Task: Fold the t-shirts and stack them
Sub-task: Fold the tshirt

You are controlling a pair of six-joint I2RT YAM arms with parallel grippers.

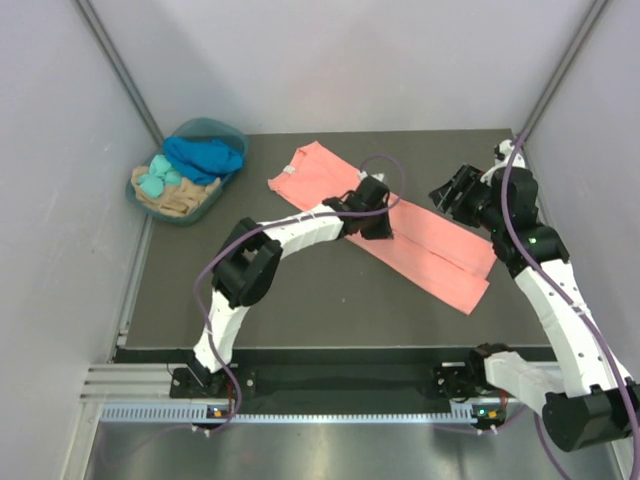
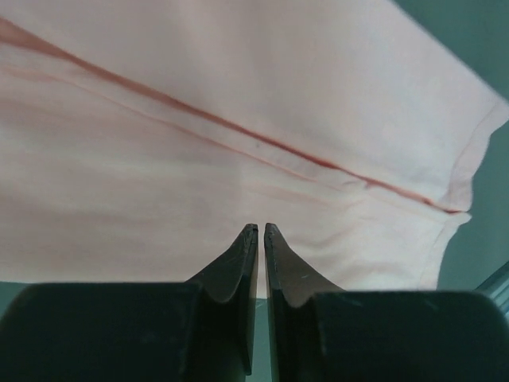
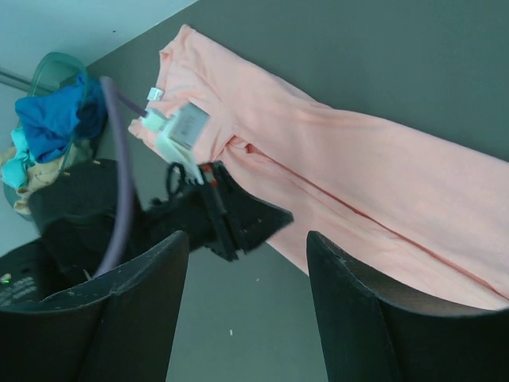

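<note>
**Pink shirt lies in a long strip; a crosswise fold looks next**

The dark worktop (image 1: 300,300) carries the salmon-pink t-shirt (image 1: 440,245), folded lengthwise into a long strip. In the overhead view it runs from upper centre down to right of centre.

The left pincer (image 1: 372,218) sits at the strip's middle, on its lower-left edge. It is clenched almost to touching, and no cloth is nipped between the tips. The right pincer (image 1: 450,190) hovers released and empty just off the strip's upper-right side.

For a clean fold, each pincer probably needs to catch every layer at one end. The end should then be lifted low and carried along the strip's own line, so that the short ends meet.

The strip's lower-right end lies near the right wall, which leaves little swing there. The bare worktop at lower left offers more room. The teal basket (image 1: 207,124), upper left, holds the royal blue shirt (image 1: 205,155), turquoise shirt (image 1: 160,178) and tan shirt (image 1: 185,200), well apart from the strip.
</note>
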